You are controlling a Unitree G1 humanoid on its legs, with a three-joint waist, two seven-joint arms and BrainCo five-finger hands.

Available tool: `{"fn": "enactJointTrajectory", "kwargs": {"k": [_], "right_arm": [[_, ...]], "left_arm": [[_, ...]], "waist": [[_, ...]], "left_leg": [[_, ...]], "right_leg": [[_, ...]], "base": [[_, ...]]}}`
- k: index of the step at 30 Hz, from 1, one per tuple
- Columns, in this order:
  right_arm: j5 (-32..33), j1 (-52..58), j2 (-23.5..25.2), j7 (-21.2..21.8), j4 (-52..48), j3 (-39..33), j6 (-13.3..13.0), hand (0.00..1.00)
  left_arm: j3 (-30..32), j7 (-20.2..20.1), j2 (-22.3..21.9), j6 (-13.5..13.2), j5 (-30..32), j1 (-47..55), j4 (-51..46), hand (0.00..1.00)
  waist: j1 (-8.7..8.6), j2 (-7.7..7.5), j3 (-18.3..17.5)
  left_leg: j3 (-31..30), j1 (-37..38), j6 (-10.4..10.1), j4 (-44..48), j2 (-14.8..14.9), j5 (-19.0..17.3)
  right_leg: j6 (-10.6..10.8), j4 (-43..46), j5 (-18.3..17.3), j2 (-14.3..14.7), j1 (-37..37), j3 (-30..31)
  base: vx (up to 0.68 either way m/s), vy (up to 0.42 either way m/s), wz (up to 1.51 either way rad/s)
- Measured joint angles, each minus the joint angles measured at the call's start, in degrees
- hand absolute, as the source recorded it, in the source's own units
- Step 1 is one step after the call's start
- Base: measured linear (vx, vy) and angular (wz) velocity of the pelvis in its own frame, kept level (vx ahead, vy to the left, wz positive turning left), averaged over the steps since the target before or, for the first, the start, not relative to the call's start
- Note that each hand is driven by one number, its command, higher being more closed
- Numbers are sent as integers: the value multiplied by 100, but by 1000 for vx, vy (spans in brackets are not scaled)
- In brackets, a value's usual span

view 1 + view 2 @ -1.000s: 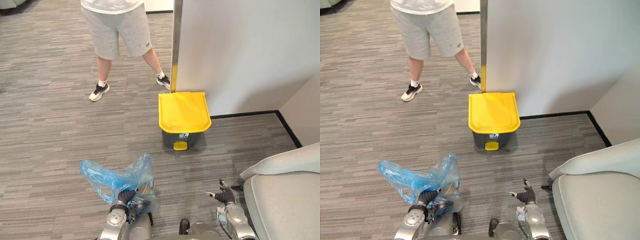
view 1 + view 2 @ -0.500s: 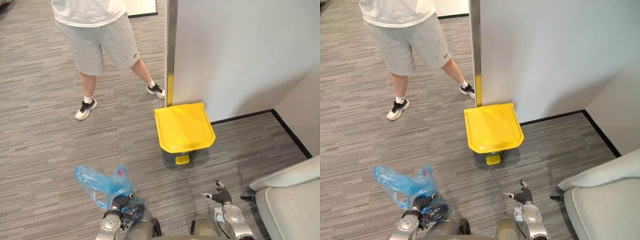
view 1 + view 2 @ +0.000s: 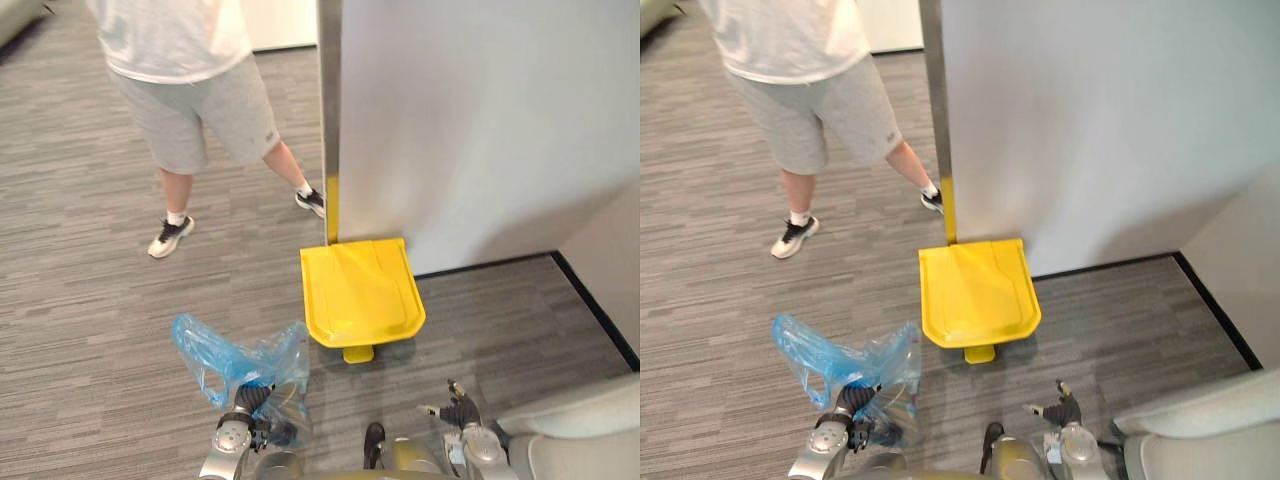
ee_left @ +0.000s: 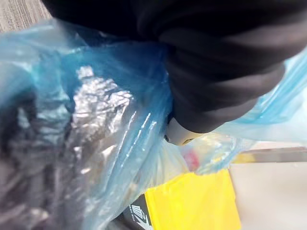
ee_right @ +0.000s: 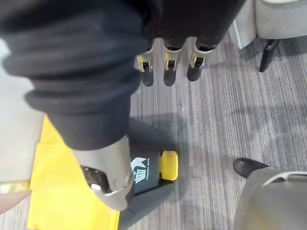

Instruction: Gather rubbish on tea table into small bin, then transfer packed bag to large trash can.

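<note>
The left arm rises from the lower left with its forearm lifted. The left hand (image 3: pixel 247 401) sits at the top, its dark ribbed cover turned upward. Its fingers are curled tight on the gathered neck of the blue bag (image 3: pixel 225 358), which bunches above and beside the hand. The right arm stays low on the right, and the right hand (image 3: pixel 456 409) is held forward, holding nothing. Its fingers (image 5: pixel 167 72) hang straight in a row, with the thumb (image 5: pixel 109 179) set apart from them. The two hands are well apart.
</note>
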Motion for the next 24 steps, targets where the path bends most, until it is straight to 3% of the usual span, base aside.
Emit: {"fn": "enactJointTrajectory", "kwargs": {"k": [1,2,3,4,5,8,12,24], "right_arm": [[81,-44,48,-10,-4,-20,-1,0],[150,-70,39,-14,-3,-49,-1,0],[165,-69,42,-15,-2,-83,-1,0],[200,-69,44,-11,-11,-139,-12,0],[210,-83,99,-9,30,-146,-6,0],[209,-28,111,-14,37,-212,-12,0],[209,-27,108,-14,44,-247,-14,0],[204,-170,112,-15,260,-251,-22,0]], "left_arm": [[-14,-5,-12,4,0,44,1,100],[-13,-3,-4,5,-1,32,0,100],[-13,-2,0,5,-1,31,0,100],[-33,-1,-8,6,-1,27,2,100],[-34,8,39,11,-2,22,14,100],[-25,22,106,15,2,52,136,100],[-30,25,215,15,6,33,237,100],[-124,28,274,3,11,81,354,100]], "waist": [[-2,47,-28],[6,64,-18],[17,75,-19],[44,250,-60],[120,174,-81],[128,28,-148],[112,57,-175],[122,-62,-281]], "left_leg": [[42,-142,244,-90,-24,-159],[100,-275,336,-430,-76,-212],[79,-299,328,-739,-114,-172],[80,-287,331,-1498,-98,77],[160,-166,418,-1682,-154,60],[282,34,542,-2107,-388,167],[374,303,609,-2592,-622,364],[239,493,587,-2951,-630,592]], "right_leg": [[-7,-84,41,-11,9,38],[4,-112,105,-48,-2,53],[46,-106,110,-55,-8,66],[177,-51,111,24,-19,82],[247,-66,133,-7,-14,173],[350,-267,235,-137,3,293],[408,-389,261,-255,38,372],[327,-864,459,-161,312,347]], "base": [[44,60,-2],[35,103,-4],[26,150,-9],[48,184,-14],[46,133,-17],[107,119,-13],[100,78,-6],[26,-18,1]]}}
